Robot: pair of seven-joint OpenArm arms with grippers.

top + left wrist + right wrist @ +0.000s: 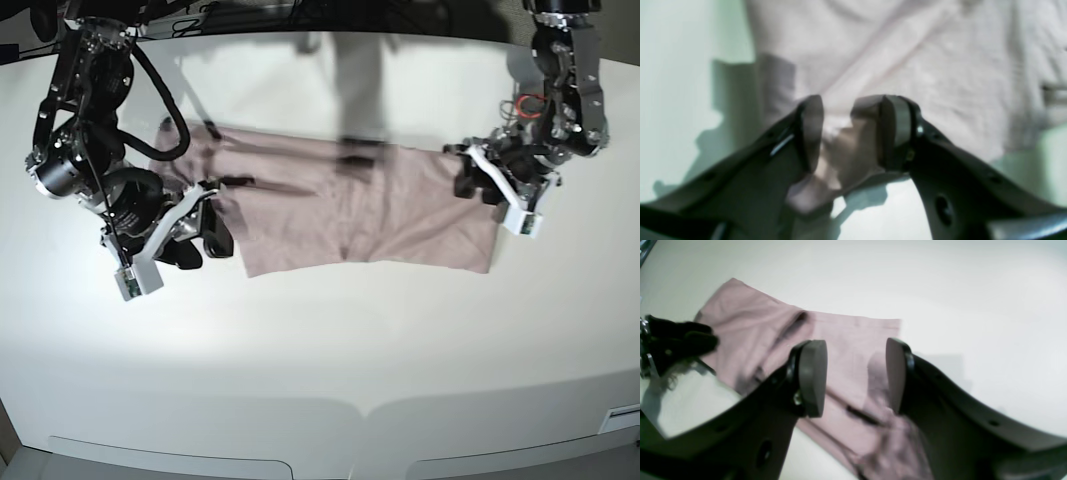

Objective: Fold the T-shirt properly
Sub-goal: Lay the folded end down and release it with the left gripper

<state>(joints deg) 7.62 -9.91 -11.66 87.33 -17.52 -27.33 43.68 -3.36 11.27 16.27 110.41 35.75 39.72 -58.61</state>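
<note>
The T-shirt [350,210] lies as a long mauve-pink band across the white table, partly folded lengthwise. My left gripper [478,180] is at its right end. In the left wrist view a bunched fold of the T-shirt [907,50] fills the gap in the left gripper [838,133], raised off the table with a shadow under it. My right gripper [213,225] is at the shirt's left end. In the right wrist view the right gripper [857,373] has its pads well apart above the T-shirt [846,336], and blurred cloth gathers low between its fingers.
The white table [330,350] stretches bare toward its front edge below the shirt. Black cables and arm bases [100,60] stand along the back. The left arm's black gripper shows at the far end of the shirt [676,340].
</note>
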